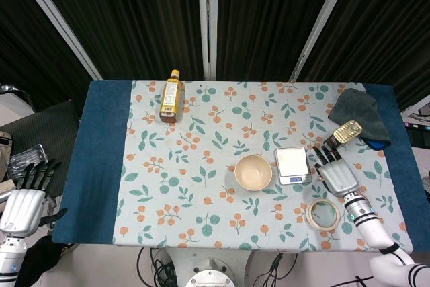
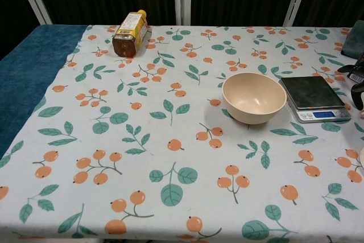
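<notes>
My right hand [image 1: 336, 171] lies over the table's right side with its fingers stretched out and nothing in it. Its fingertips [image 1: 324, 152] reach up close to a gold tin can [image 1: 347, 131]; whether they touch it I cannot tell. A small digital scale [image 1: 293, 165] sits just left of the hand and a roll of tape [image 1: 323, 214] lies just below it. In the chest view only the dark fingers of the right hand [image 2: 358, 86] show at the right edge, beside the scale [image 2: 314, 98]. My left hand [image 1: 28, 196] hangs off the table's left edge, fingers apart and holding nothing.
A beige bowl [image 1: 253, 171] [image 2: 253, 97] stands left of the scale. A bottle of amber liquid [image 1: 171, 97] [image 2: 130, 33] lies on its side at the back left. A dark cloth [image 1: 359, 113] is bunched behind the tin can. The floral tablecloth [image 1: 195, 186] covers the blue table.
</notes>
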Motion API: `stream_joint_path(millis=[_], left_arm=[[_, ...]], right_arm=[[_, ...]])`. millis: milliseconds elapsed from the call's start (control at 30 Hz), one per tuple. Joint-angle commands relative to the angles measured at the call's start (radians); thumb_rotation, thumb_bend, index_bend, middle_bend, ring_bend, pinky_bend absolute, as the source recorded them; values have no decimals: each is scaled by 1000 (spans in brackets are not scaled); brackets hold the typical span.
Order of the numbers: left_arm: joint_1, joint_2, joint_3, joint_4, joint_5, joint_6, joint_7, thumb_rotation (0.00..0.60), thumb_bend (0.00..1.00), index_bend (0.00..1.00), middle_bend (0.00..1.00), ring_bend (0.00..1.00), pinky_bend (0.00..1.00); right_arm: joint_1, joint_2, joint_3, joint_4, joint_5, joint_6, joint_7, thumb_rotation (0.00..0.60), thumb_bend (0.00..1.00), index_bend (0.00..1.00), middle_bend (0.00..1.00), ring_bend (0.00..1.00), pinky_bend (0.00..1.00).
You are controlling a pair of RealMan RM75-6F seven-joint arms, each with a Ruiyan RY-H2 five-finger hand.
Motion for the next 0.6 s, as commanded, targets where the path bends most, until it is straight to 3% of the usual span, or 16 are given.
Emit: stream_joint_path(millis=[33, 600], left_arm=[[0, -1, 0, 3, -1, -1, -3, 600, 86, 15, 0, 0, 0], [1, -10, 2, 24, -7, -5, -27, 600, 86, 15, 0, 0, 0]], right_arm=[[4, 4, 1, -8, 8, -7, -9, 600, 254, 506, 0, 0, 0], [10, 16, -3, -35, 19, -2, -17, 600, 257, 589, 0, 0, 0]])
